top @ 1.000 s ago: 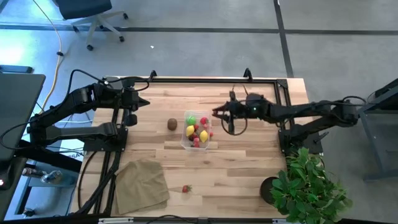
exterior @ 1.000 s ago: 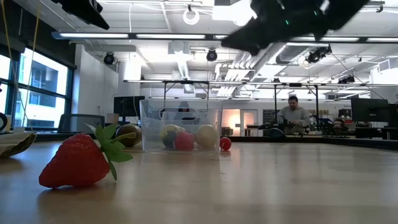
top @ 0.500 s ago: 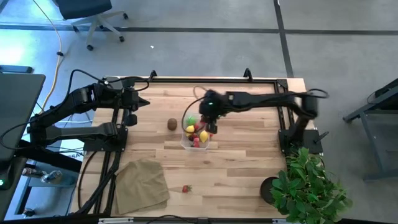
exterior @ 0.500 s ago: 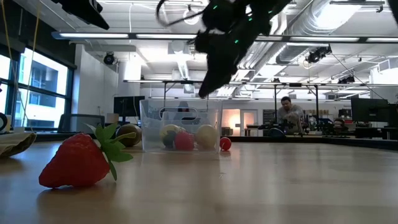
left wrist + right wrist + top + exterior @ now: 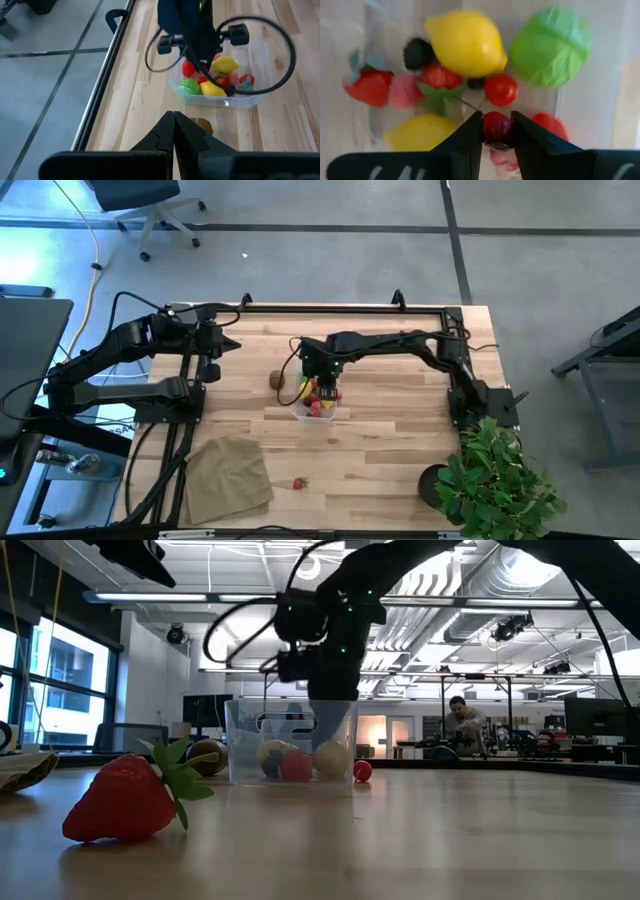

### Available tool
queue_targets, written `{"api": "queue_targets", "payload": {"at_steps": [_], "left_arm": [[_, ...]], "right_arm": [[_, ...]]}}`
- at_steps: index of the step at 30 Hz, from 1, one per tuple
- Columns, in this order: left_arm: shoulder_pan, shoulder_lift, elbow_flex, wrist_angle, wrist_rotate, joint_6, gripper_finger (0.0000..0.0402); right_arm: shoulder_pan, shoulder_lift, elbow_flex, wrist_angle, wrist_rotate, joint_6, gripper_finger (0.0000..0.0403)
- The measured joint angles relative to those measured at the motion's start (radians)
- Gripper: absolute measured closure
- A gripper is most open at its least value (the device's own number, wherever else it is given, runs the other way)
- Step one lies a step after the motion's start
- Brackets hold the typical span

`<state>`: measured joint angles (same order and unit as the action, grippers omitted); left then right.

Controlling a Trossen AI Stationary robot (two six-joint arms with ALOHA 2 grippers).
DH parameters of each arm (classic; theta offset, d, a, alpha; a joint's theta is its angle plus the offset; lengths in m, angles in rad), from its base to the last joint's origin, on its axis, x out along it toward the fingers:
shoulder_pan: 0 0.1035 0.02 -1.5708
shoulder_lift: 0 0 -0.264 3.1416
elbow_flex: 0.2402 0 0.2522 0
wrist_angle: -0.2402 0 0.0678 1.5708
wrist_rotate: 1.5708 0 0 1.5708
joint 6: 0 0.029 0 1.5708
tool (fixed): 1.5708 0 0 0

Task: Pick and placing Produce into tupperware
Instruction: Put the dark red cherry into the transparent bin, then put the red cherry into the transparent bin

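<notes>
The clear tupperware (image 5: 318,402) stands mid-table and holds yellow lemons (image 5: 465,42), a green ball (image 5: 551,46), strawberries and small red berries. My right gripper (image 5: 321,380) hangs over it, pointing steeply down, shut on a small red berry (image 5: 496,128); in the low view its fingers (image 5: 328,718) reach below the tub's rim. A brown kiwi (image 5: 277,380) lies on the table left of the tub. A strawberry (image 5: 298,483) lies near the front edge. Another red berry (image 5: 362,770) lies on the table beside the tub. My left gripper (image 5: 173,119) waits shut, raised at the table's left. My right gripper pinches the small red berry (image 5: 496,131) between its two fingers (image 5: 470,136), one on each side of it. The fingers come from above, pointing steeply down. The berry is lifted clear, over the fruits lying in the tupperware.
A tan cloth (image 5: 228,475) lies at the front left. A leafy potted plant (image 5: 495,480) stands at the front right corner. A black rail (image 5: 340,307) runs along the table's far edge. Bare wood lies right of and in front of the tub.
My right gripper has swung from the tub's right side toward the table's left until it stands over the tupperware. It has sunk and tipped from nearly level to pointing steeply down.
</notes>
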<state>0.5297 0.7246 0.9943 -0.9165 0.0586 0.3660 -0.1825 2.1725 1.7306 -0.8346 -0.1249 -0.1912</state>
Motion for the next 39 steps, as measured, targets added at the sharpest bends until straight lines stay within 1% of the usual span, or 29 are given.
{"api": "queue_targets", "payload": {"at_steps": [8, 12, 26, 29, 33, 39], "left_arm": [[0.000, 0.000, 0.000, 0.000, 0.000, 0.000, 0.0401], [0.000, 0.000, 0.000, 0.000, 0.000, 0.000, 0.0401], [0.000, 0.000, 0.000, 0.000, 0.000, 0.000, 0.0401], [0.000, 0.000, 0.000, 0.000, 0.000, 0.000, 0.0401], [0.000, 0.000, 0.000, 0.000, 0.000, 0.000, 0.0401], [0.000, 0.000, 0.000, 0.000, 0.000, 0.000, 0.0401]], "right_arm": [[0.000, 0.022, 0.006, -0.023, -0.011, 0.007, 0.0320], [-0.007, 0.022, 0.006, -0.025, -0.058, 0.007, 0.0319], [-0.016, 0.022, 0.006, -0.015, -0.070, 0.007, 0.0258], [-0.019, 0.019, 0.006, -0.019, -0.118, 0.002, 0.0256], [-0.023, -0.017, 0.006, -0.032, -0.150, -0.003, 0.0258], [-0.031, -0.141, 0.006, -0.060, -0.145, -0.027, 0.0258]]}}
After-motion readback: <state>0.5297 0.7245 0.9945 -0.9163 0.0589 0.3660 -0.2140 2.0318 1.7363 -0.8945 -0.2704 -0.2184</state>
